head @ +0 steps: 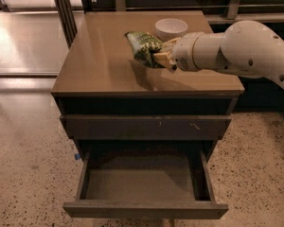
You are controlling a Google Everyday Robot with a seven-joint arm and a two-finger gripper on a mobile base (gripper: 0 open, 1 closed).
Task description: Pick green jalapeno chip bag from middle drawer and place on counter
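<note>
dim light; fingers (163, 58) gripping bag (142, 46) shadow the counter (97, 65)

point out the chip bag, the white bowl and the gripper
green jalapeno chip bag (142, 45): camera view, middle of its green face
white bowl (171, 31): camera view, front wall
gripper (159, 56): camera view, over the counter (99, 65), where it grips the bag

The one camera stands fairly close on the near side and looks steeply down at the counter (99, 65), with the open middle drawer (142, 178) nearest and the gripper (161, 56) clasping the green jalapeno chip bag (142, 45) far right.
</note>
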